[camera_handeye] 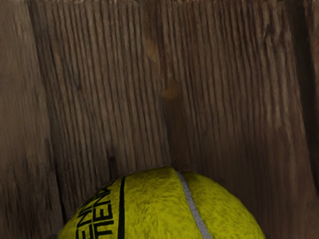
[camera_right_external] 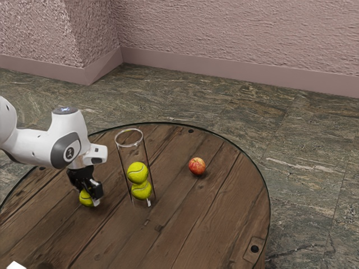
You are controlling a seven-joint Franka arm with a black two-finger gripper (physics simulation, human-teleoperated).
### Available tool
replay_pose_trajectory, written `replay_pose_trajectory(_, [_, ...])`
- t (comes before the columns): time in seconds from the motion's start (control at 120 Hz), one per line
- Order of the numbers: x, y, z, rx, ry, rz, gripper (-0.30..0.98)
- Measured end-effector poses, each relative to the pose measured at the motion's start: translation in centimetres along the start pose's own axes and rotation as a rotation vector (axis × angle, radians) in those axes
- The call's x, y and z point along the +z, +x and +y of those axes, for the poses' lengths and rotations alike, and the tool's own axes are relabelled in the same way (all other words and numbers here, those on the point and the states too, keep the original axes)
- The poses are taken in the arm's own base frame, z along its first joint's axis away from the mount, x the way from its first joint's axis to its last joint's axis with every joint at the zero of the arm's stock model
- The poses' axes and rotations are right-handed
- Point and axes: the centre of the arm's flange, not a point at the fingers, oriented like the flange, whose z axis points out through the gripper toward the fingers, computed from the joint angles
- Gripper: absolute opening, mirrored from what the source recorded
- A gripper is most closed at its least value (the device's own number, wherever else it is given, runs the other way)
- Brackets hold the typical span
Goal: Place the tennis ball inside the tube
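1. Lift clear of the round table (camera_right_external: 193, 227); its brown planks are grooved wood
2. Centre over the mouth of the tube (camera_right_external: 133, 152), a clear upright cylinder with two stacked balls (camera_right_external: 137, 172) inside
3. Confirm an even hold with the tool (camera_right_external: 91, 198); its grip state cannot be told
4. Lower slowly the tennis ball (camera_right_external: 84, 198), fuzzy, pale-seamed, at the tool, inward of the table edge at the exterior view's left

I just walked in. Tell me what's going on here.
A white robot arm has its black two-finger gripper down at a yellow-green felt tennis ball; whether it is gripped, I can't tell. Nearby, on the round wooden table, stands a tall clear tube holding two more such balls, one above the other. A red-and-yellow apple lies apart from them.
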Motion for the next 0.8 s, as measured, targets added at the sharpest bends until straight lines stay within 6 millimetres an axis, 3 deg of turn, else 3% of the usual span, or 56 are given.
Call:
replay_pose_trajectory(0.192, [-1.2, 0.1, 0.0, -0.006, 0.005, 0.019, 0.28])
replay_pose_trajectory(0.292, [-4.4, -0.3, 0.0, -0.011, 0.01, 0.044, 0.22])
replay_pose_trajectory(0.517, [-12.2, -1.9, 0.6, -0.023, 0.002, 0.07, 0.24])
replay_pose_trajectory(0.625, [-16.4, -1.4, 2.8, 0.022, 0.004, 0.075, 0.26])
replay_pose_trajectory(0.8, [-20.5, -0.6, 4.7, 0.063, -0.006, 0.041, 0.27])
